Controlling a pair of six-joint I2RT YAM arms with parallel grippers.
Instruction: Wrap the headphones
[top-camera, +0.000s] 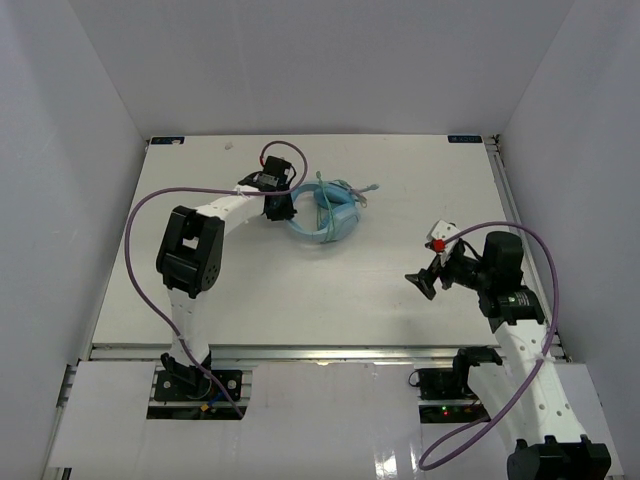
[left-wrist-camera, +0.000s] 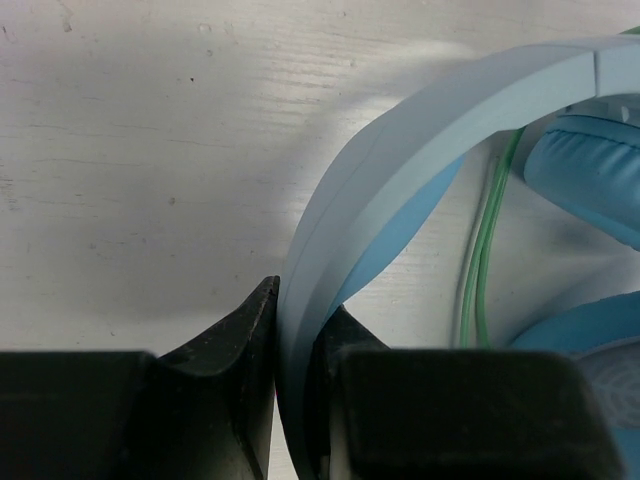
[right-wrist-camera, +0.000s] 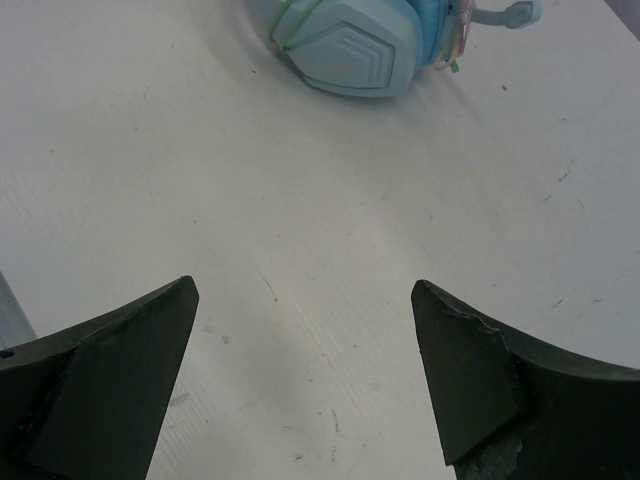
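Toward the far middle of the table (top-camera: 300, 300) lay the headphones (top-camera: 325, 218), flat, with the ear cups folded in under the band. The left gripper (top-camera: 281, 207) was closed tight on the light blue headband (left-wrist-camera: 400, 170), one finger on each face of it. The pale green cord (left-wrist-camera: 478, 270) ran inside the band beside a cup, and green strands crossed the ear cup (right-wrist-camera: 350, 45) in the right wrist view, so much of it looked gathered onto the set already. The right gripper (right-wrist-camera: 303, 290) hung well apart from the headphones, its jaws spread wide and holding nothing. The step in hand seemed to be pinning the band. Next, the right arm would need to reach in and find any loose cord end, which I could not make out.
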